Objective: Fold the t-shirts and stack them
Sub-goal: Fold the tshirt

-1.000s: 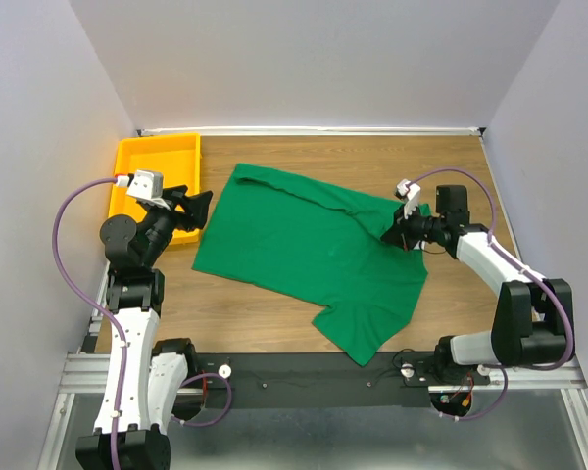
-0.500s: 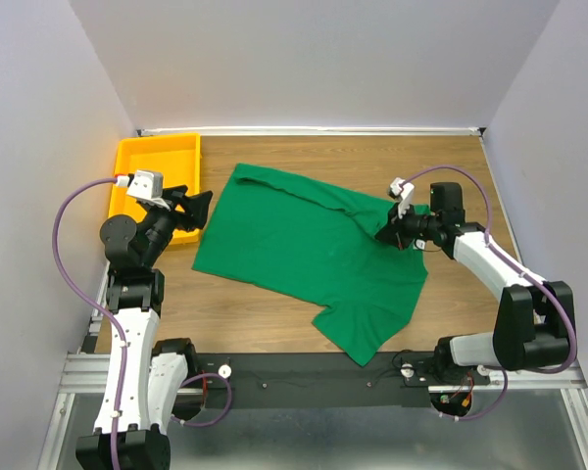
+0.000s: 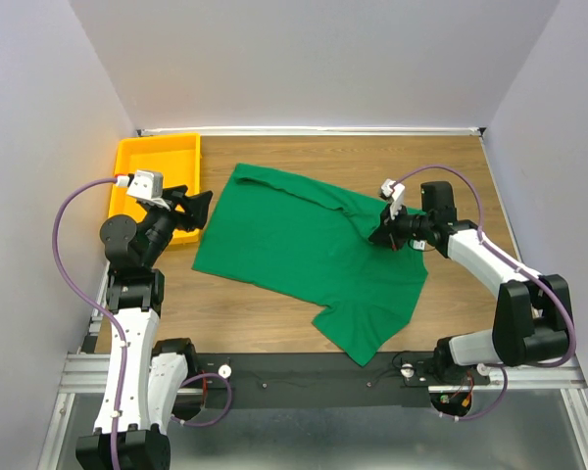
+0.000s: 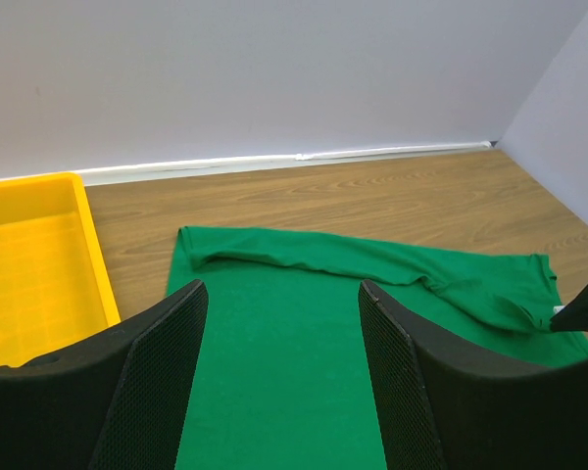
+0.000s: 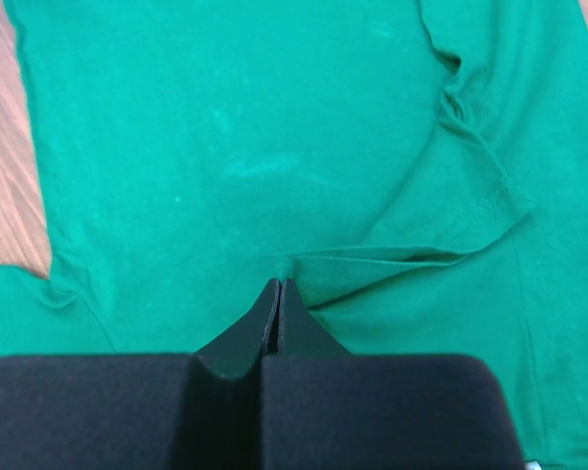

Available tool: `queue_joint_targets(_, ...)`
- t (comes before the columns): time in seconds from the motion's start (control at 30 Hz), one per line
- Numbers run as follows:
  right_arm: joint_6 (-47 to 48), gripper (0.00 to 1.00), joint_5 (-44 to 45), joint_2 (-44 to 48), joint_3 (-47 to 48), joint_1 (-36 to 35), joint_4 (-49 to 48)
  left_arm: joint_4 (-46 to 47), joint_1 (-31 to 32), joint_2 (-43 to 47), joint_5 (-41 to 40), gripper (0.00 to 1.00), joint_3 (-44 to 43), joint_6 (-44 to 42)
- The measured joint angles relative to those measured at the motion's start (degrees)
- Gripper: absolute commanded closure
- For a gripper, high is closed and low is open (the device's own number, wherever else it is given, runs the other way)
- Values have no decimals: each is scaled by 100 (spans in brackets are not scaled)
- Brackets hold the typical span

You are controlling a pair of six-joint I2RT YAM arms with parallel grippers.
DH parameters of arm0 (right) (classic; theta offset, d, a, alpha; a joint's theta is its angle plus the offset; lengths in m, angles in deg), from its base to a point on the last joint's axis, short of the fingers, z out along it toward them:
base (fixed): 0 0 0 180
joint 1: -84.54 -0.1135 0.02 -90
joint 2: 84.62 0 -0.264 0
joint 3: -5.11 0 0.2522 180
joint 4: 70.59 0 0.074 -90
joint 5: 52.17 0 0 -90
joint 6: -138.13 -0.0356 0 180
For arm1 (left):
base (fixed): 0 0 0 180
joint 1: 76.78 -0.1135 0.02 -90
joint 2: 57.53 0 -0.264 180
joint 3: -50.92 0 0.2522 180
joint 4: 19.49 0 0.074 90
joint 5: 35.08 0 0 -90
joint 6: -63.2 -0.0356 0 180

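Wooden table (image 3: 470,166), white walls. Top view: green t-shirt (image 3: 304,240) spread flat mid-table, rumpled at right sleeve; yellow tray (image 3: 157,155) at far left corner. Left gripper (image 3: 198,208) raised beside tray, clear of t-shirt. Left wrist view: jaws wide apart, holding nothing, t-shirt below. Right wrist view: right gripper (image 5: 277,286) pressed closed, tips at folded sleeve edge; pinch on cloth not confirmable.

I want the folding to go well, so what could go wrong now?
The right gripper is shut on a thin fold of the shirt; it could slip out. The open left gripper hangs by the tray, pinning nothing, so the whole shirt may slide when pulled.
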Motion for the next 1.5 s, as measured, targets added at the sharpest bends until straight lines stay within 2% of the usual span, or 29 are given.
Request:
queue_joint_targets(0.37,52,99,120,-28,0,0,2,0,0,0,0,29,0,0)
queue_joint_targets(0.5,236,95,85,28,-13,0,26,0,0,0,0,29,0,0)
queue_joint_targets(0.77,1241,71,-352,-35,-20,-66,874,0,0,15,0,29,0,0)
queue_joint_targets(0.9,1429,62,-361,-57,4,-66,1193,0,0,35,0,29,0,-2)
queue_joint_targets(1.03,942,58,68,-192,354,-66,1134,0,0,81,0,29,0,-7)
queue_joint_targets(1.13,170,55,713,-656,859,-68,765,0,0,103,-2,29,0,-9)
queue_joint_targets(1.37,-1178,54,1869,-1996,1541,-68,387,-4,0,214,-4,29,0,-17)
queue_joint_targets(1.5,-1624,54,2179,-2354,1753,-68,382,-4,0,256,-4,29,0,-31)
